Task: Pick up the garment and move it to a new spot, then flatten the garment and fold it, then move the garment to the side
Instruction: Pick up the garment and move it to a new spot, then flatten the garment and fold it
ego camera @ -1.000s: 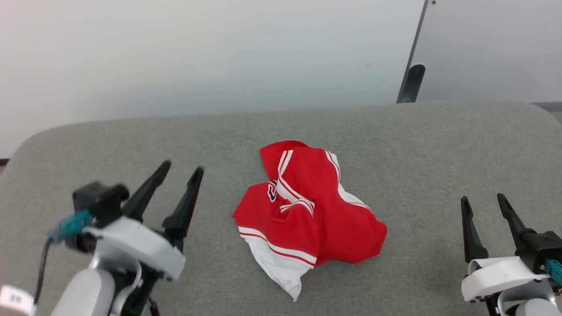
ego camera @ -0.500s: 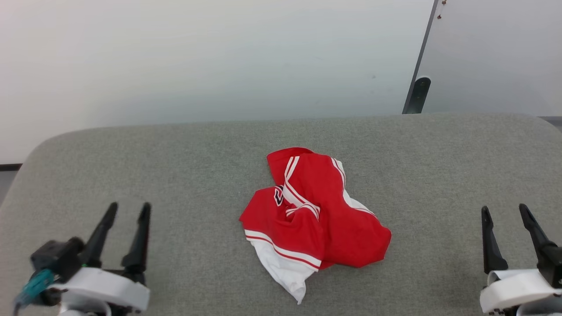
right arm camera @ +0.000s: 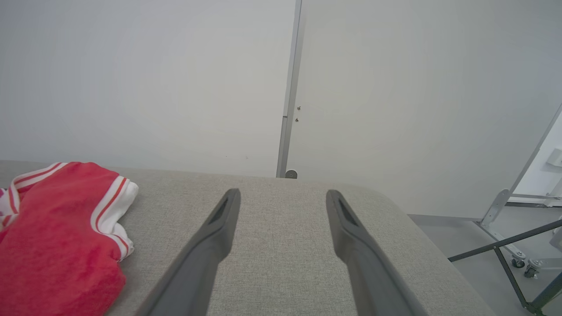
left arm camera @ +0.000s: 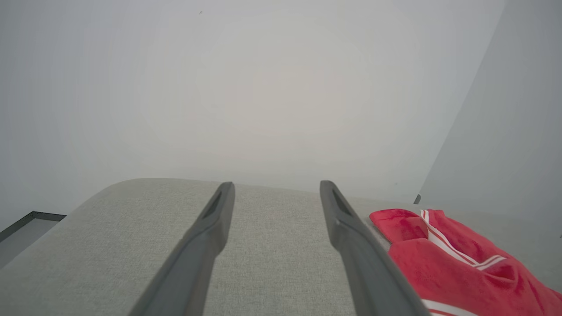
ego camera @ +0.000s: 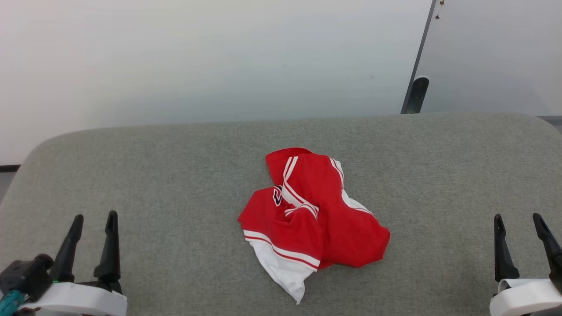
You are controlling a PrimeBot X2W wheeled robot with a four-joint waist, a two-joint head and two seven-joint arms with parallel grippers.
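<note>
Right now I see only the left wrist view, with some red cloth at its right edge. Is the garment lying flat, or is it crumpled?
Observer: Crumpled. In the head view the garment lies as a heap in the middle of the grey surface.
Operator: Where is the right gripper?
Observer: The right gripper is at the lower right of the head view, open and well apart from the garment.
Operator: Is there something beyond the surface on that side?
Observer: Yes. The right wrist view shows a metal frame on small wheels, standing on the floor past the surface's rounded end.
</note>
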